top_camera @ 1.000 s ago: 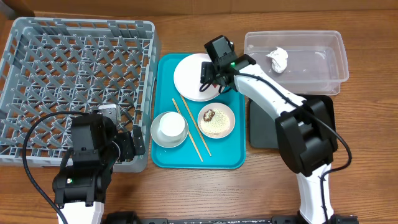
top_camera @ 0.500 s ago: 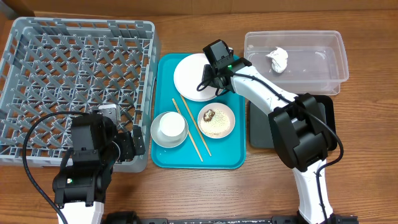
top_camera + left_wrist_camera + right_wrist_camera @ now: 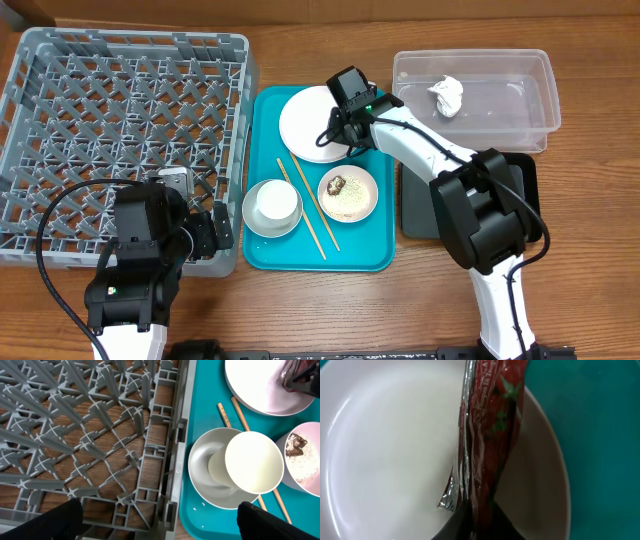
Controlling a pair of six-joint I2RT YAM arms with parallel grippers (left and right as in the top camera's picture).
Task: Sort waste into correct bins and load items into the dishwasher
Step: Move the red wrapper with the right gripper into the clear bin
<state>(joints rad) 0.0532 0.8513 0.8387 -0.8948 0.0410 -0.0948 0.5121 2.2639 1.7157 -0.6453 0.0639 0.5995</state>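
Observation:
My right gripper (image 3: 337, 134) is shut on the red snack wrapper (image 3: 490, 435), pinching it upright over the right part of the large white plate (image 3: 303, 122) (image 3: 385, 445). The small pinkish dish (image 3: 350, 198) holds rice grains and a brown lump (image 3: 337, 185). A white cup (image 3: 275, 200) (image 3: 252, 462) sits in the grey bowl (image 3: 251, 222) (image 3: 210, 487), with the chopsticks (image 3: 312, 215) beside it. My left gripper (image 3: 205, 235) (image 3: 162, 522) hangs open and empty over the near right corner of the dish rack (image 3: 120, 130).
Plate, dish, bowl and chopsticks all lie on a teal tray (image 3: 365, 255). The clear tub (image 3: 500, 110) at the back right holds a crumpled white wad (image 3: 447, 95). The black tray (image 3: 418, 215) lies under my right arm.
My right gripper's jaws have closed on the wrapper over the plate, and that arm has moved slightly down. The left arm has not moved.

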